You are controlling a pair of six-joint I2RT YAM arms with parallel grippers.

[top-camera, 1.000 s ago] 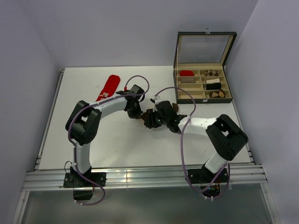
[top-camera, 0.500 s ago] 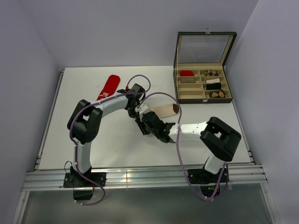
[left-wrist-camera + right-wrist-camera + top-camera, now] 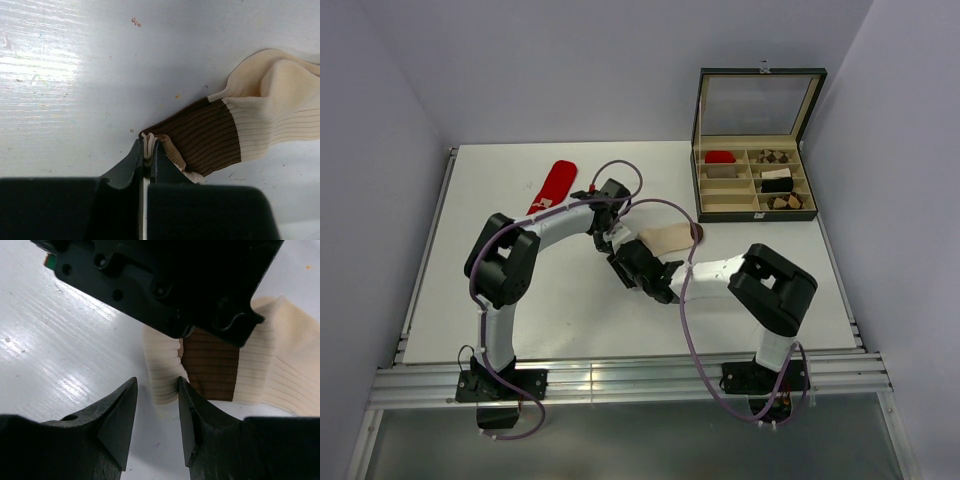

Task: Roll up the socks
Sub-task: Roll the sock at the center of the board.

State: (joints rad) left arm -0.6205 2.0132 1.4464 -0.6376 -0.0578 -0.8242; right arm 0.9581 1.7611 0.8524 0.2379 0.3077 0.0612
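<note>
The cream sock [image 3: 667, 238] lies flat in the middle of the table, its brown band [image 3: 210, 135] towards my left gripper [image 3: 148, 150]. That gripper is shut on the band's edge, with a thin fold of fabric pinched between its fingers. My right gripper [image 3: 157, 400] is open just in front of the sock's folded cream end [image 3: 164, 372], whose corner reaches between the fingertips beside the right finger [image 3: 192, 410]. The left gripper's black body [image 3: 165, 280] fills the top of the right wrist view. The red sock [image 3: 553, 187] lies flat at the back left, away from both grippers.
An open dark box [image 3: 755, 180] with compartments stands at the back right, holding rolled bundles and one red item. Its lid stands upright. Both arms' cables [image 3: 710, 215] loop over the table's middle. The table's front edge [image 3: 620, 362] is near the arm bases.
My right gripper has turned at the near-left end of the cream sock, uncovering more of the sock. The left gripper has stayed shut on the band.
</note>
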